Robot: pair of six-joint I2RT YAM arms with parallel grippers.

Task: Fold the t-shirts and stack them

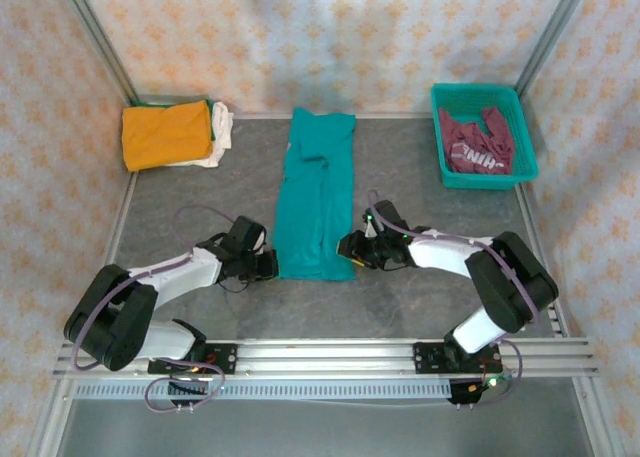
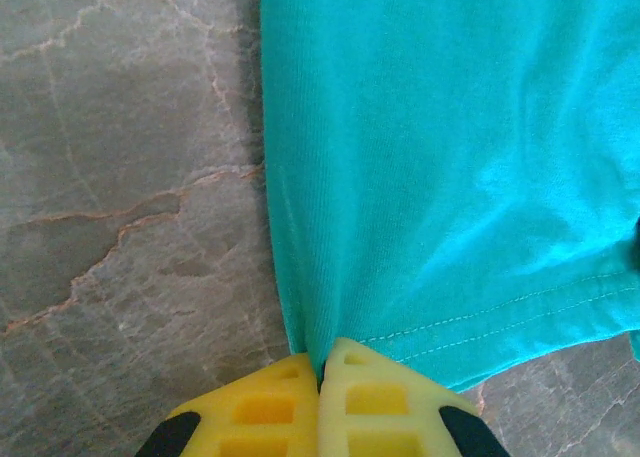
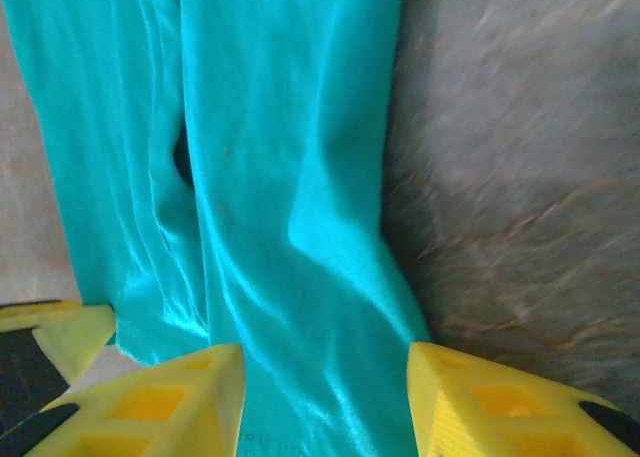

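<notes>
Left end effector (image 2: 322, 379): closed, its yellow fingers (image 2: 265, 407) pressed together with the near-left hem corner of the teal t-shirt (image 2: 450, 177) pinched between them; the cloth puckers into the pinch.
Right end effector (image 3: 325, 367): open, its two yellow fingers (image 3: 170, 402) standing apart at the shirt's near-right edge, with teal cloth lying in the gap; the wrist view does not show either finger pressing on it.
Teal t-shirt: lies in the middle of the worktop (image 1: 200, 187), folded into a long narrow strip running from the near side towards the back wall. The sleeves are bunched at the far end, and the stitched hem is at the near end, between the two end effectors.
Arms: both reach inward from the near edge, low over the worktop, one at each near corner of the strip.
Orange t-shirt (image 1: 167, 134): folded, at the far-left corner of the worktop, on top of a white t-shirt (image 1: 222, 127) whose edge shows on its right side.
Maroon t-shirt (image 1: 478, 149): crumpled inside the teal basket (image 1: 476, 90) at the far-right corner, white lettering partly showing.
Worktop: grey and stone-patterned; the teal strip lies well apart from both the orange-and-white stack and the basket.
</notes>
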